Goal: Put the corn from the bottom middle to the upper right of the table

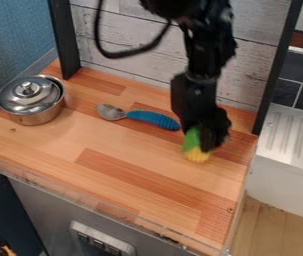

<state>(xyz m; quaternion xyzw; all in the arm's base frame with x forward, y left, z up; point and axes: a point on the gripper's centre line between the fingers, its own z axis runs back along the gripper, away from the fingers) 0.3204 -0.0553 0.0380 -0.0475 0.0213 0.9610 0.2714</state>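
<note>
In the camera view, the corn (197, 155) is at the right part of the desk (53, 140), right by the tool (210, 142). Its long axis runs roughly up and down the view, the yellow end pointing toward the desk's near edge and the green end toward the back wall. The green part looks smooth, the yellow end rounded and slightly bumpy; the tool hides part of its right side. I cannot tell whether the tool is apart, together or clamped on the corn. At the view's left stands a shiny metal pot (40, 117), its knobbed lid (19, 101) on top; what is inside is hidden. Between pot and corn lies a spoon (152, 118) with a ridged blue handle.
</note>
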